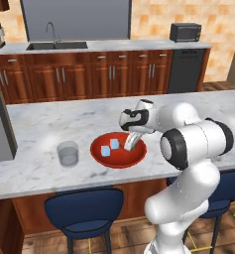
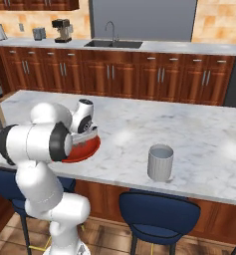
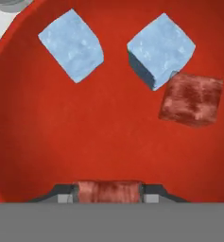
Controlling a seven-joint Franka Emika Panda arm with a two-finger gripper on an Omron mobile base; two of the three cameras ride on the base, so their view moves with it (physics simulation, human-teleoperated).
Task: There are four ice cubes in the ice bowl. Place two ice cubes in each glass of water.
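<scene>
The gripper (image 3: 108, 193) reaches down into the red ice bowl (image 1: 100, 156) on the marble counter (image 1: 49, 119), its jaws closed on one reddish-looking ice cube (image 3: 108, 191), it seems. Three more cubes lie in the bowl; two glasses stand apart: clear glass (image 1: 68, 153), ribbed glass (image 2: 160, 163)

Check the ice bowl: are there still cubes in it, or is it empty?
Not empty. The hand view shows ice cubes lying in the red ice bowl, with another cube between the fingers of the gripper.
</scene>
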